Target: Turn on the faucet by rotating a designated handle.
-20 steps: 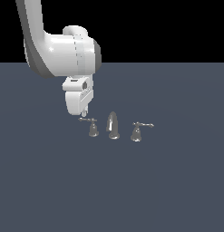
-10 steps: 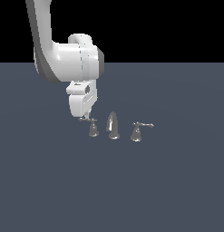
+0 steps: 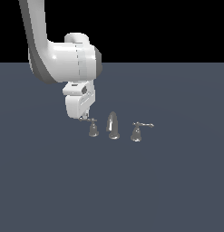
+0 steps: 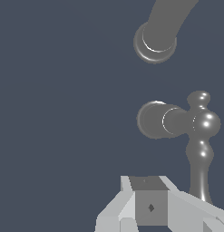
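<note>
The faucet is a small chrome set with its curved spout [image 3: 112, 125] in the middle. The handle [image 3: 93, 128], the smaller and duller one, stands on the exterior view's left of the spout. My gripper [image 3: 84, 118] hangs under the white arm, its tips at the outer end of that handle's thin lever. In the wrist view the handle's bell base [image 4: 154, 119] and knobbed lever [image 4: 202, 152] show. The lever's end runs down beside my gripper [image 4: 150, 199], whose fingers [image 4: 131, 204] sit together with nothing between them. The spout's base [image 4: 155, 43] lies beyond.
A larger, brighter lever handle [image 3: 137, 132] stands on the exterior view's right of the spout, its lever pointing to that side. All three pieces sit on a flat dark blue-grey surface [image 3: 168, 181]. The bulky white arm [image 3: 68, 61] rises above the exterior view's left.
The arm's wrist body has sunk a little. The fingertips stay at the lever's end. The handle shows no clear turn.
</note>
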Available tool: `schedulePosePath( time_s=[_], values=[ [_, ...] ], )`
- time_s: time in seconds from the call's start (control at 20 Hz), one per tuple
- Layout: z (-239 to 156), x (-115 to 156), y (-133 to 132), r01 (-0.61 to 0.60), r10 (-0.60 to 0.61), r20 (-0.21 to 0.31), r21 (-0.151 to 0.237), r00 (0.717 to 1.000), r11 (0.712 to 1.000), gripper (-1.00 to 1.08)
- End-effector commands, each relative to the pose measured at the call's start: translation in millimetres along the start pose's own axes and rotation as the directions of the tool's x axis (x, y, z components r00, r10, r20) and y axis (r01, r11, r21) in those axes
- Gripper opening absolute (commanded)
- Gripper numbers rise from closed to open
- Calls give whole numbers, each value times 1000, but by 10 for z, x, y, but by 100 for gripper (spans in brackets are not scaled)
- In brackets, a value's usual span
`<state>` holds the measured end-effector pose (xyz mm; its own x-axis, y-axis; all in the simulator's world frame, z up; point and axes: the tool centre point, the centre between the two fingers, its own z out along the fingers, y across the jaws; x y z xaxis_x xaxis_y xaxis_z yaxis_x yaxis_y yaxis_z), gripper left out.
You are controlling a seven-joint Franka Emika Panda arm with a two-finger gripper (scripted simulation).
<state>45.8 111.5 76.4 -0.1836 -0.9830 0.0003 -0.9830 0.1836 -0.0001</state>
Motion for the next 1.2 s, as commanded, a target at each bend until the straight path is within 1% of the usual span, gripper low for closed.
schedulePosePath(
  time_s=[0.0,0.2,0.25,0.3,1.1,1.15],
  values=[
    [0,-48,90,1,-1,0,0,1000,1000,-100],
    [0,-121,238,1,-1,0,0,1000,1000,-100],
    [0,-121,238,1,-1,0,0,1000,1000,-100],
    [-1,-49,151,23,-23,0,6,1000,1000,-100],
    [-1,8,681,1,-1,0,0,1000,1000,-100],
    [-1,8,681,1,-1,0,0,1000,1000,-100]
  ],
)
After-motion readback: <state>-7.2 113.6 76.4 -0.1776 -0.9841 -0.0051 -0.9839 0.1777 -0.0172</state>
